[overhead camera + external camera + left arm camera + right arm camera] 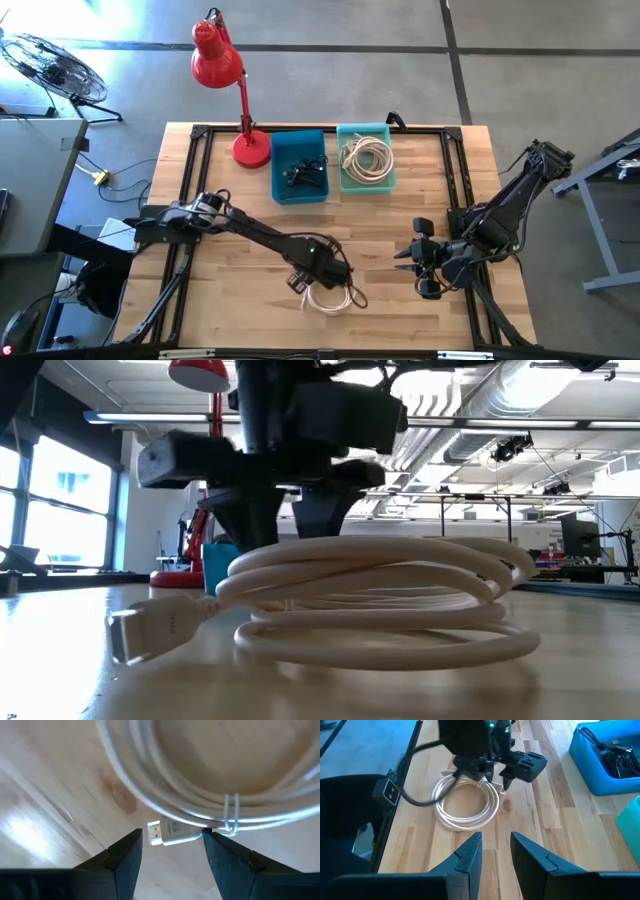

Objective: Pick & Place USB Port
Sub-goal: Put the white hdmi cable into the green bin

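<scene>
You're seeing white coiled USB cable lying flat near table front edge, plug end sticking out. Left gripper hovering over it, fingers spread, straddling plug. Right gripper waiting beside, partly parted, empty.

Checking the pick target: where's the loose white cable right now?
The white cable lies coiled near the table's front edge in the high view, directly under the open left end effector.

The coiled cable lies on the table's front edge, beneath the left tool; two bins sit behind.
</scene>
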`<action>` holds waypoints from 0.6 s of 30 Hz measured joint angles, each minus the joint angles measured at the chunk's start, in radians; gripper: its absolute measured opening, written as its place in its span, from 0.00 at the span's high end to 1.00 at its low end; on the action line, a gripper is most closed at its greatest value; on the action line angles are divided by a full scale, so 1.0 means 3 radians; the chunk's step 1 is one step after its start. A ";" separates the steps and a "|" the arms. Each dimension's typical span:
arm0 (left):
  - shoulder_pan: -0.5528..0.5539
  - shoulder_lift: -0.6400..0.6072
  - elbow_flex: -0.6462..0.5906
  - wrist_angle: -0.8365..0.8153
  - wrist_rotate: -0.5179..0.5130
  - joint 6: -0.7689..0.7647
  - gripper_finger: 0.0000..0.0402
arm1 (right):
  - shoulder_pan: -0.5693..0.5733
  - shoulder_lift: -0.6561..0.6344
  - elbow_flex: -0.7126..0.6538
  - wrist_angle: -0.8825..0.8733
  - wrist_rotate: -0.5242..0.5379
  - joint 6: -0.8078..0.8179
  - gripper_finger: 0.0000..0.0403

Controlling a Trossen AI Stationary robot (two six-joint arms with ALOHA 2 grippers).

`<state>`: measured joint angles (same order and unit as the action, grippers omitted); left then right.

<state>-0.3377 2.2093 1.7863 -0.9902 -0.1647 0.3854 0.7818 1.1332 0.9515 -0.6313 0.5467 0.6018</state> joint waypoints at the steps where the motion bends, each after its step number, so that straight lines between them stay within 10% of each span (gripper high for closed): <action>1: -0.0019 0.0000 0.0000 -0.0002 -0.0064 0.0178 0.47 | 0.0000 0.0000 0.0000 -0.0001 -0.0001 0.0000 0.77; 18: -0.0232 0.0004 -0.0003 0.0013 -0.0454 0.2020 0.47 | 0.0000 0.0005 -0.0001 -0.0001 -0.0002 0.0077 0.77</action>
<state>-0.4072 2.2105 1.7855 -0.9863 -0.3008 0.9915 0.7818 1.1348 0.9512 -0.6315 0.5461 0.6250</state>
